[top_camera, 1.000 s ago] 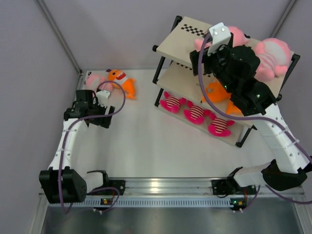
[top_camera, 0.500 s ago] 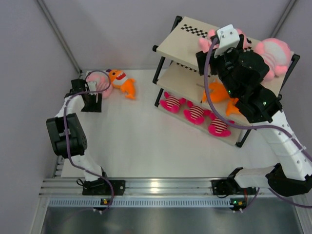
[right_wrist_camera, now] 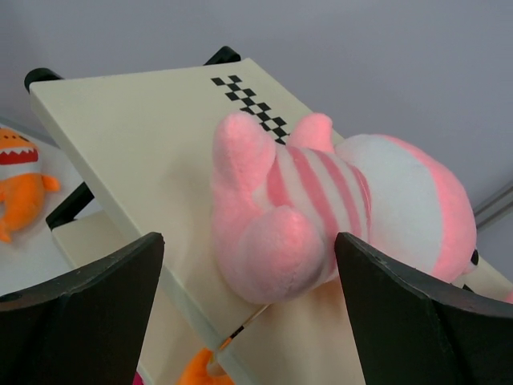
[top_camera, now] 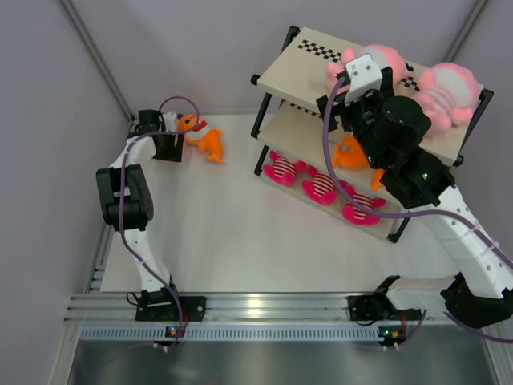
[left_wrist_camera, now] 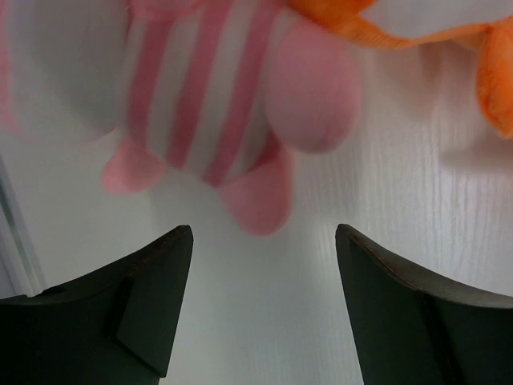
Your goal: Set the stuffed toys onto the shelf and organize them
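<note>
A pale-pink striped plush (left_wrist_camera: 216, 96) lies on the white table just ahead of my open, empty left gripper (left_wrist_camera: 264, 241), beside an orange fish (top_camera: 204, 138). In the top view the left gripper (top_camera: 167, 146) covers that plush. My right gripper (right_wrist_camera: 248, 241) is open over the shelf's top board (right_wrist_camera: 144, 136), its fingers on either side of a second pink striped plush (right_wrist_camera: 345, 200) lying there. A third pink plush (top_camera: 445, 92) lies at the board's right end. Orange fish (top_camera: 353, 152) sit on the middle board. Three magenta striped plushes (top_camera: 321, 187) line the bottom board.
The shelf (top_camera: 300, 68) stands at the back right with black posts (top_camera: 258, 120) at its corners. Grey walls close in the back and left. The left arm (top_camera: 120, 196) stretches along the table's left edge. A metal rail (top_camera: 256, 309) runs across the front.
My left arm has swung to the back left corner, bringing its gripper over the pink plush by the fish. My right gripper has shifted slightly over the top board.
</note>
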Controlling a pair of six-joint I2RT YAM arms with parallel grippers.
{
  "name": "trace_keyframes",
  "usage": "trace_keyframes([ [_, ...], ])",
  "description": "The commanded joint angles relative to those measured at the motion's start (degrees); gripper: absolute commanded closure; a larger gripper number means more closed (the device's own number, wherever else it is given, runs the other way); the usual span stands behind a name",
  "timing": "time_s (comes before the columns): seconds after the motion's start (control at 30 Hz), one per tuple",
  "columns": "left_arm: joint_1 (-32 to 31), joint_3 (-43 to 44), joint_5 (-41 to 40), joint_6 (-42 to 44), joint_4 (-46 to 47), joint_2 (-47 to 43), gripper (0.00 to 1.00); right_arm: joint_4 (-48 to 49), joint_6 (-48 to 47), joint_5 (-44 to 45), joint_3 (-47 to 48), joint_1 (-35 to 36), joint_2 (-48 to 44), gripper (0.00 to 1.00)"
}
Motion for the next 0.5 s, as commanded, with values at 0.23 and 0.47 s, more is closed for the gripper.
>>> trace_keyframes([
  [0.23, -2.4, 14.1, -7.7, -0.7, 1.6, 13.6, 0.39, 3.2, -0.1, 1.5, -2.1, 0.9, -2.5, 0.11],
  [0.47, -2.1, 9.3, -2.9, 1.0, 1.7, 10.2, 1.0, 3.2, 0.4, 0.8, -2.0, 1.0, -2.2, 0.11],
])
